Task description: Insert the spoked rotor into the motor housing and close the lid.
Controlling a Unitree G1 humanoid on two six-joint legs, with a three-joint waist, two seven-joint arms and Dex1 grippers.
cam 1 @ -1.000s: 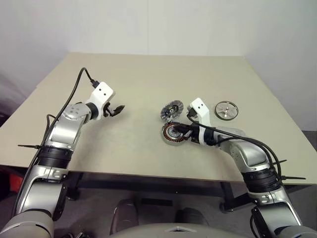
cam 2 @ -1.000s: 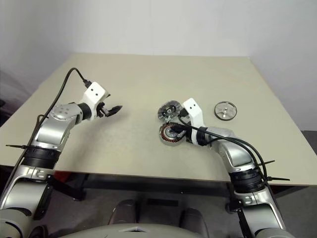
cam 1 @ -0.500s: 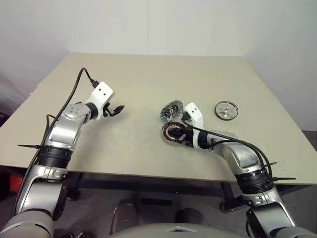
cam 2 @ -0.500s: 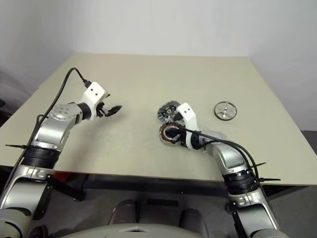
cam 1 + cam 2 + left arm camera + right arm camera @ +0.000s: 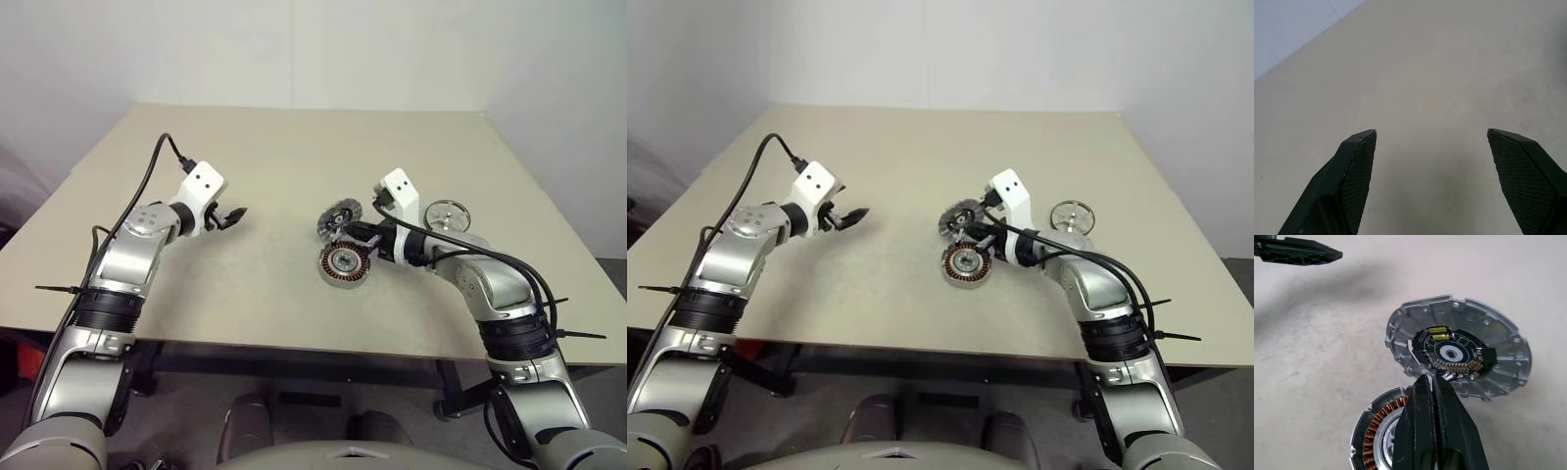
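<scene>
The right claw (image 5: 1434, 382) is sitting clenched tight, its black fingers pressed together with nothing between them, hovering just over the far right edge of the motor housing (image 5: 345, 262), that short round ring lined with reddish copper windings around a pale silver hub, lying flat on the beige tabletop (image 5: 294, 157). Just beyond the tips, touching the housing's far rim, the silver finned disc carrying a dark circuit board (image 5: 1459, 352) is lying tilted. The spoked silver rotor wheel (image 5: 447, 217) is resting flat off to the right, behind that arm's wrist, so the right arm is plainly the nearer one. The left claw (image 5: 233, 215) is hanging wide open and empty, well apart.
</scene>
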